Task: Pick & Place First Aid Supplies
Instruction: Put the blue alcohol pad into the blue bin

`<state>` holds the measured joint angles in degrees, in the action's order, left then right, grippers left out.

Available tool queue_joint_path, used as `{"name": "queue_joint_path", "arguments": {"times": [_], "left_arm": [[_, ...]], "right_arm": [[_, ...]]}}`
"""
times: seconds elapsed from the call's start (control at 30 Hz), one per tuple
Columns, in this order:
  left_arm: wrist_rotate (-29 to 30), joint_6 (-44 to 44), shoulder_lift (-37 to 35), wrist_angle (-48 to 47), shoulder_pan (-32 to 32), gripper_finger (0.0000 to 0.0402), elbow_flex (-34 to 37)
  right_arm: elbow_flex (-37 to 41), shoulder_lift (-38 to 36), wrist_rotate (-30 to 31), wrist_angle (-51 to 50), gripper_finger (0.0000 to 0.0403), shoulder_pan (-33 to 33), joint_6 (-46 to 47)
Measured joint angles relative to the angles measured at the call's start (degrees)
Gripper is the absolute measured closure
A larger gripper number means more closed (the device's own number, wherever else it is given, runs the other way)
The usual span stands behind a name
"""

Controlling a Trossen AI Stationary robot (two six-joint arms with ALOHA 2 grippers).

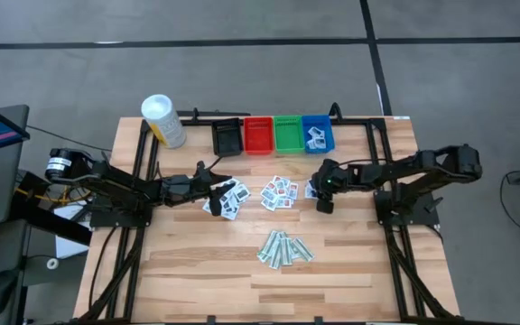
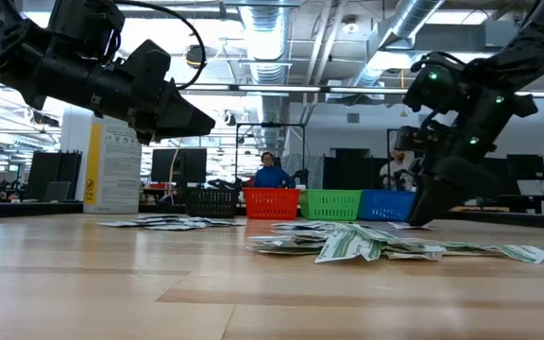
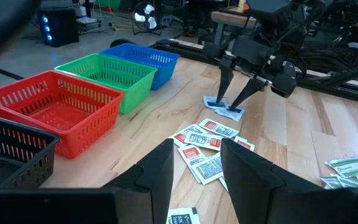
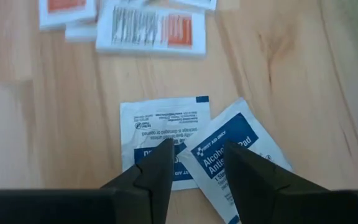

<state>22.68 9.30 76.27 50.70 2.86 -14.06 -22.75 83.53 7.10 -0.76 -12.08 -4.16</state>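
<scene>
- First aid packets lie in loose groups on the desk (image 1: 350, 262): blue-print packets (image 4: 185, 149) under the right pincer (image 1: 321, 200), red-print packets (image 1: 280, 193) at mid-desk, dark-print packets (image 1: 227, 200) by the left pincer (image 1: 213, 187), and pale-green strips (image 1: 284, 248) nearer the front edge.
- We see two blue-print packets in the right wrist view, one overlapping the other's corner; "Alcohol" is legible on the upper one.
- We find the right pincer pointing down over those two packets, jaws parted, one fingertip over each packet. Whether the tips touch the paper, we cannot tell; nothing is held.
- We find the left pincer raised above the desk over the dark-print packets, jaws parted and empty.
- Behind the packets stands a row of bins: black bin (image 1: 227, 137), red bin (image 1: 258, 135), green bin (image 1: 288, 134), blue bin (image 1: 318, 134). We see white packets inside the blue bin.
- A white canister (image 1: 162, 120) with a yellow label stands left of the black bin.
- We see a person in a blue top (image 2: 272, 174) in the room beyond the desk.
</scene>
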Motion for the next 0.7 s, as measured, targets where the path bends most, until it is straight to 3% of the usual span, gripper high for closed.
{"name": "queue_joint_path", "arguments": {"times": [0.3, 0.7], "left_arm": [[0.02, 0.00, 0.01, 0.02, 0.00, 0.0268, 0.00], [0.02, 0.00, 0.02, 0.02, 0.00, 0.0268, 0.00]], "right_arm": [[0.29, 1.23, -1.50, 3.52, 0.0274, -0.11, -0.06], [0.47, 0.67, -2.98, 2.69, 0.0340, -0.04, -0.46]]}}
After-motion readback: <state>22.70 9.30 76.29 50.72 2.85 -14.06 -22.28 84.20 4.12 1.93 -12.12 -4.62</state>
